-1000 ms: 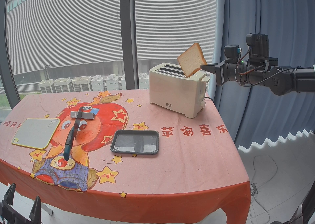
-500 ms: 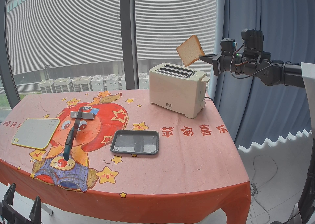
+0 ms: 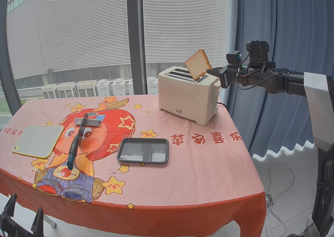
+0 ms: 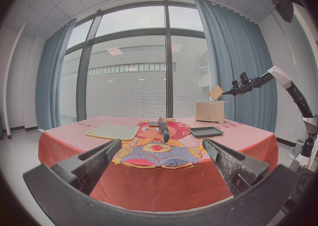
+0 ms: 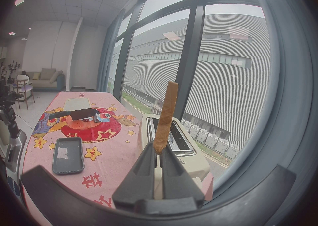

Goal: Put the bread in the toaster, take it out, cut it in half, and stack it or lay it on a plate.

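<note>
In the upper right of the head view, the right arm's jaws were clamped on one lower corner of the bread (image 3: 198, 64), which stood tilted beyond their tips, just above the toaster (image 3: 186, 95) slots, while the left arm's jaws gaped wide, short of the desk (image 3: 208, 168).

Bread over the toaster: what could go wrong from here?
1. The bread hangs tilted, one corner down, over the toaster; it may catch on a slot rim instead of sliding in.
2. The right tool pinches only the slice's edge, so it could slip or tear if pushed.
3. The toaster stands near a corner of the table; a hard push might shift it.
</note>
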Available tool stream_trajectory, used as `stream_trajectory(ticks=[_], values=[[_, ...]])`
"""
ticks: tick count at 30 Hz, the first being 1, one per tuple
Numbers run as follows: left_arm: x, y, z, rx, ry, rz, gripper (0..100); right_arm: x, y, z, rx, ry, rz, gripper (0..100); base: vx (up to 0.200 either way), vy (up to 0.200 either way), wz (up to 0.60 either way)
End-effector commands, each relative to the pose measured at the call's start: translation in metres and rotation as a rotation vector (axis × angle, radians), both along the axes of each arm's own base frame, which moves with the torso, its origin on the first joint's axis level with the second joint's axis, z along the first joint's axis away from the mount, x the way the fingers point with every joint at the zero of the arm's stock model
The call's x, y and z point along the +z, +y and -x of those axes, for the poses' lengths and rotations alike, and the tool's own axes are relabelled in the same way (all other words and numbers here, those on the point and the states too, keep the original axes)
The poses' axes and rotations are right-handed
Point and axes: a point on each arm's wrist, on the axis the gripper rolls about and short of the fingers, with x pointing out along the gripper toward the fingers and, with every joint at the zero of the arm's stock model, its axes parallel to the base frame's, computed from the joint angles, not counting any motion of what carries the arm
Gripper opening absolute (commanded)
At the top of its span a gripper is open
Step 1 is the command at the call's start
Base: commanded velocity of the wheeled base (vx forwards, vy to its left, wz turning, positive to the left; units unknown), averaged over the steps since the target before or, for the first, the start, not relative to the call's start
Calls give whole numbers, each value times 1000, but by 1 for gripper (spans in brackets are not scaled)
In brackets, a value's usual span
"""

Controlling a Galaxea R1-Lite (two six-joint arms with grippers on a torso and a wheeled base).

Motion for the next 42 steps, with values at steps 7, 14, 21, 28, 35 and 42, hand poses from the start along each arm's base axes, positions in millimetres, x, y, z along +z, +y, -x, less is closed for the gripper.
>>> stream_trajectory(ticks=[7, 14, 21, 28, 35, 42], values=[[-5, 0, 0, 1, 5, 0, 100, -9, 2, -4, 17, 11, -1, 0, 0, 0, 0], [-5, 0, 0, 1, 5, -1, 100, -8, 3, -5, 5, -4, -5, 0, 0, 0, 0], [-5, 0, 0, 1, 5, -3, 100, -1, -1, -9, -34, -73, -37, 0, 0, 0, 0], [-5, 0, 0, 2, 5, 0, 100, 0, -7, -10, -37, -71, -38, 0, 29, 0, 0], [-5, 0, 0, 1, 5, 0, 100, 3, -6, -7, -29, -69, -37, 0, 143, 0, 0], [-5, 0, 0, 1, 5, -1, 100, 0, -7, -2, 1, -48, -35, 0, 0, 0, 0]])
